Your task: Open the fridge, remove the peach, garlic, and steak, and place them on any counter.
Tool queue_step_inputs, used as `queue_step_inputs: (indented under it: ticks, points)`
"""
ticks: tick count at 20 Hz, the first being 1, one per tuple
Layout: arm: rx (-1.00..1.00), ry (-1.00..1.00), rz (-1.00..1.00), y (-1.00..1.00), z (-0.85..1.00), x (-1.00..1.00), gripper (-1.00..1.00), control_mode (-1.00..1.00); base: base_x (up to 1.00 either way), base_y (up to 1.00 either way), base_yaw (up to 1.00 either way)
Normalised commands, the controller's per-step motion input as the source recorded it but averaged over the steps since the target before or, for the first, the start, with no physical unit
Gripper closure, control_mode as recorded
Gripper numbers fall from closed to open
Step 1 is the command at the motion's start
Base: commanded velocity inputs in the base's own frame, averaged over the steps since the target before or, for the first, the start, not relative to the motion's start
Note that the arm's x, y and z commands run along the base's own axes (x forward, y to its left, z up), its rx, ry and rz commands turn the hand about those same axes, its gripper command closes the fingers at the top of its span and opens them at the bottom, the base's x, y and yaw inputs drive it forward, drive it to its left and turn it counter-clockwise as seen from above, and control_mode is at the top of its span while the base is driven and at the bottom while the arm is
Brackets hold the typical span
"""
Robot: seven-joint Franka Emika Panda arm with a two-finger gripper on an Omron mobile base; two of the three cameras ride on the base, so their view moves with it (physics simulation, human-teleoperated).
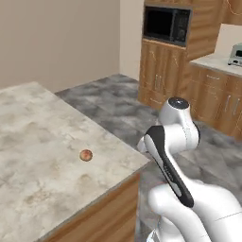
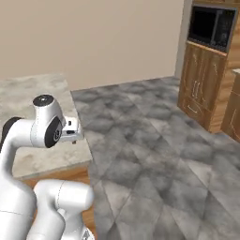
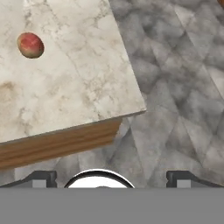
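A black built-in microwave (image 1: 167, 23) sits in a tall wood cabinet (image 1: 163, 71). A small grey appliance (image 1: 235, 54) stands on the side worktop (image 1: 215, 61). Grey tiled floor (image 2: 154, 154) spreads below.

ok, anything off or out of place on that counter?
Nothing stands out. The peach sits alone and intact on the counter, well in from the edge. No spill or damage visible. The gripper is open and empty.
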Motion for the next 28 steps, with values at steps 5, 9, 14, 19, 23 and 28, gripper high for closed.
queue_step_inputs:
  ticks: [5,9,14,19,23,28]
  points:
    - [0.0,0.0,0.0,0.0,0.0,0.0,-1.0,1.0,-0.19,-0.33,-0.82]
    - [0.0,0.0,0.0,0.0,0.0,0.0,-1.0,1.0,-0.16,-0.43,-0.8]
    - [0.0,0.0,0.0,0.0,0.0,0.0,-1.0,1.0,-0.1,-0.45,-0.8]
    - [0.0,0.0,0.0,0.0,0.0,0.0,-1.0,1.0,0.0,-0.41,-0.78]
    - [0.0,0.0,0.0,0.0,0.0,0.0,-1.0,1.0,0.44,-0.12,-0.6]
    - [0.0,0.0,0.0,0.0,0.0,0.0,-1.0,1.0,1.0,0.02,-0.16]
